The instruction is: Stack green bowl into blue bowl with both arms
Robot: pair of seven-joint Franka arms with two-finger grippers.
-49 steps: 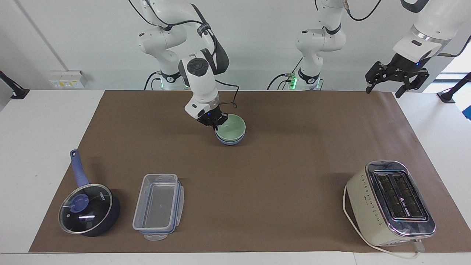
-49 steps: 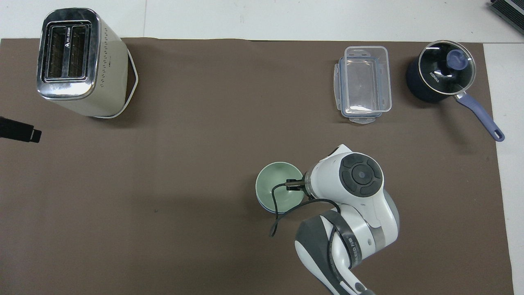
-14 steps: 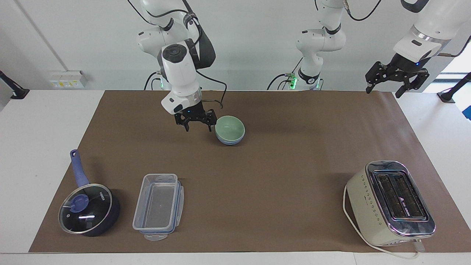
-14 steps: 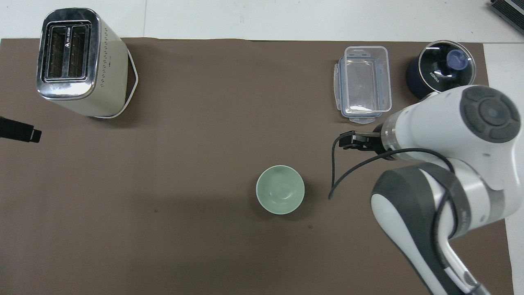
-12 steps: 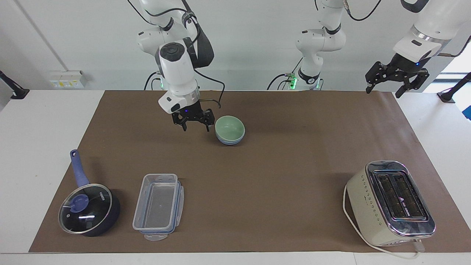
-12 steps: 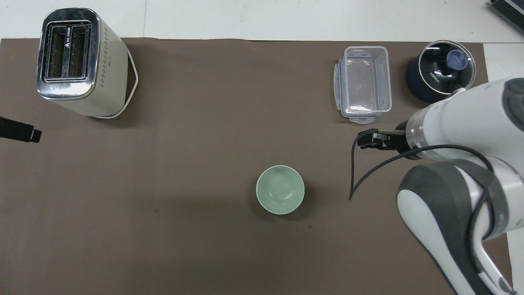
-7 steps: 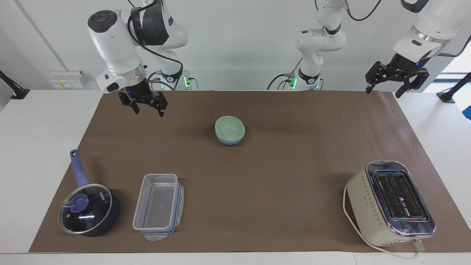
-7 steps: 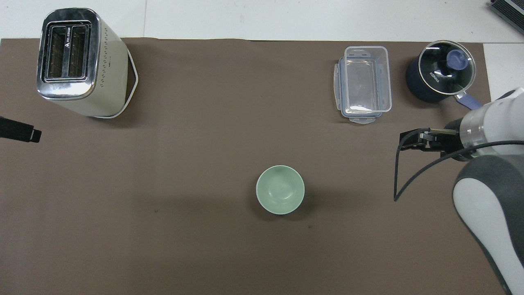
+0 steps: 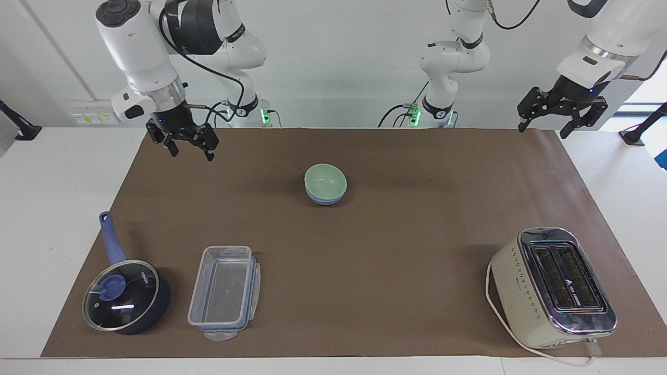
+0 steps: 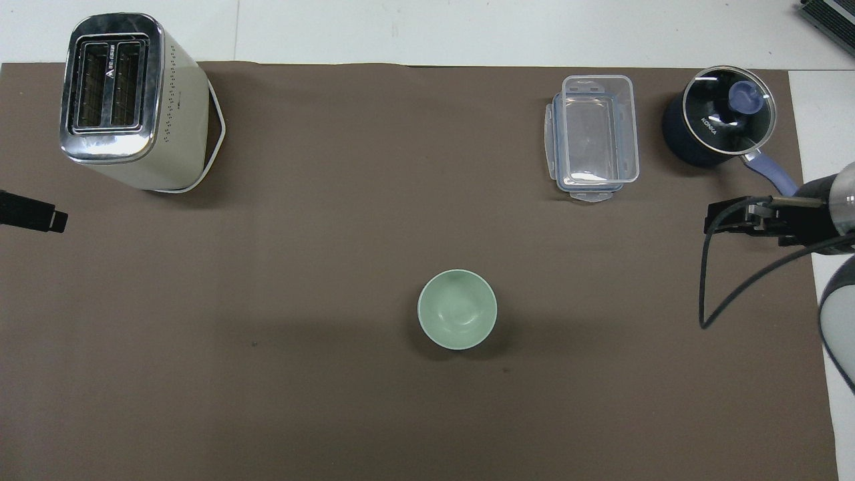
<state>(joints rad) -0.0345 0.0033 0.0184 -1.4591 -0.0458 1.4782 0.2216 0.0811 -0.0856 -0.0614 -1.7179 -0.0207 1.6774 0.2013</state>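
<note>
**A:** Start at the grippers. What are they doing?

**B:** The right gripper point(image 9: 190, 148) hangs in the air over the mat's point(image 9: 396, 250) corner at the right arm's end of the table, its fingers spread wide with nothing between them. The left gripper point(image 9: 561, 115) is raised over the mat's corner at the left arm's end, fingers likewise apart and empty; that arm waits.

**A:** And the bowls, from there?

**B:** Well apart from both grippers, roughly midway between them, toward the middle of the table. The green bowl point(image 9: 325, 180) sits nested inside the blue bowl point(image 9: 325, 199), upright (from the overhead camera only the green one shows, since it covers the blue one completely). From the facing camera just the blue bowl's lower wall peeks out under the green rim. The green bowl holds nothing.

**A:** Other containers?

**B:** Out from the right gripper, farther from the robots, a clear plastic food box point(image 9: 224, 291) with blue clips lies open-topped and empty, resting on what looks like its own lid. Just beside it, closer to the table's end, is a dark blue saucepan point(image 9: 125, 297) with a glass lid on; through the glass I cannot tell whether anything is inside.

**A:** And by the left gripper?

**B:** Farther from the robots than that gripper, a cream toaster point(image 9: 552, 289) stands with its two slots up (the slots look dark, contents not discernible).
</note>
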